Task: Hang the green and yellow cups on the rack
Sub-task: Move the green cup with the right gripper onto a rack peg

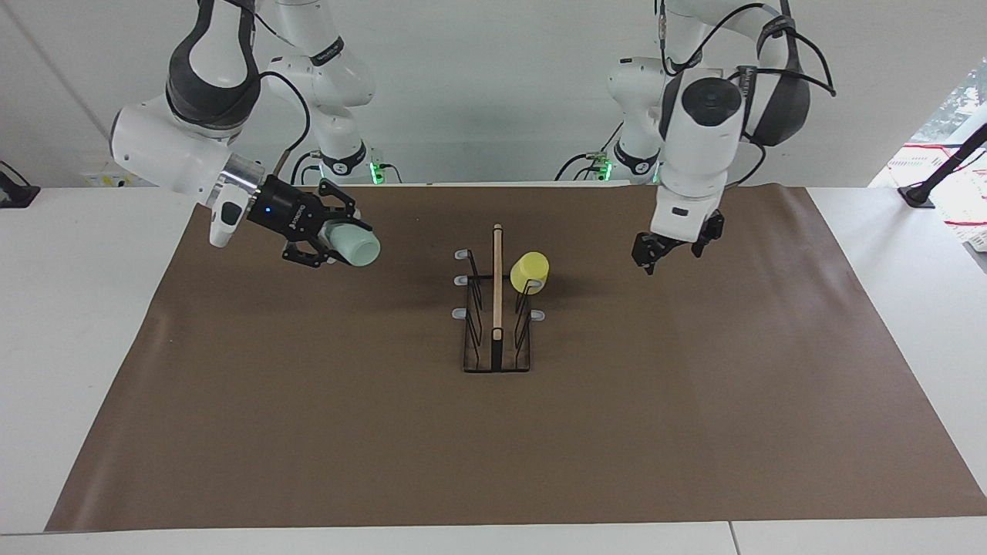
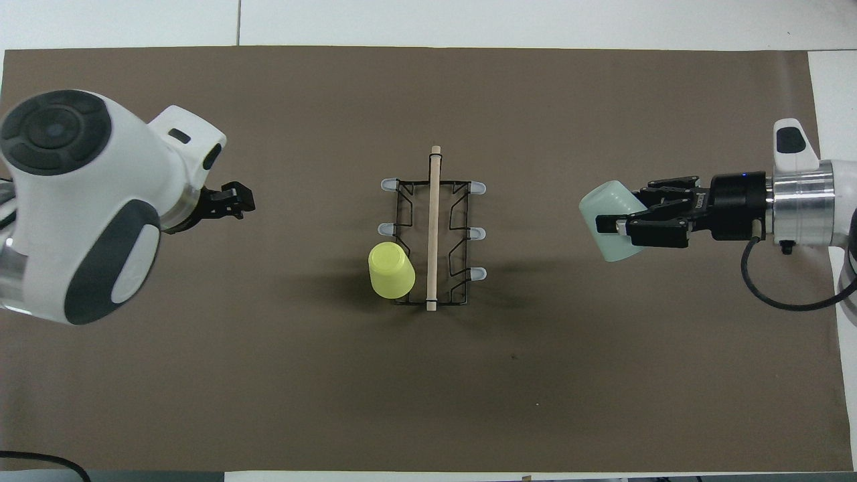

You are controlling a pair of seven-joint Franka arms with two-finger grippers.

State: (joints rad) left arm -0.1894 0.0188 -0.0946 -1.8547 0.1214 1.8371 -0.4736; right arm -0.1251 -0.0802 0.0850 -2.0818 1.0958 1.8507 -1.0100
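We see the right gripper (image 1: pixel 330 245) closed on the mint green cup (image 1: pixel 353 244), held on its side above the brown mat (image 1: pixel 308 401), toward the right arm's end. The yellow cup (image 1: pixel 529 271) hangs on a prong of the rack (image 1: pixel 496 339). The left gripper (image 1: pixel 655 250) waits in the air; its fingers are open.

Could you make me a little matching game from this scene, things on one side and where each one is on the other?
Things:
1. yellow cup
2. green cup
3. left pincer
4. rack

Places:
A. held in the right pincer, up in the air
B. standing on the brown mat
C. hung on a rack prong
D. holding nothing, above the mat

Pairs: 1-C, 2-A, 3-D, 4-B
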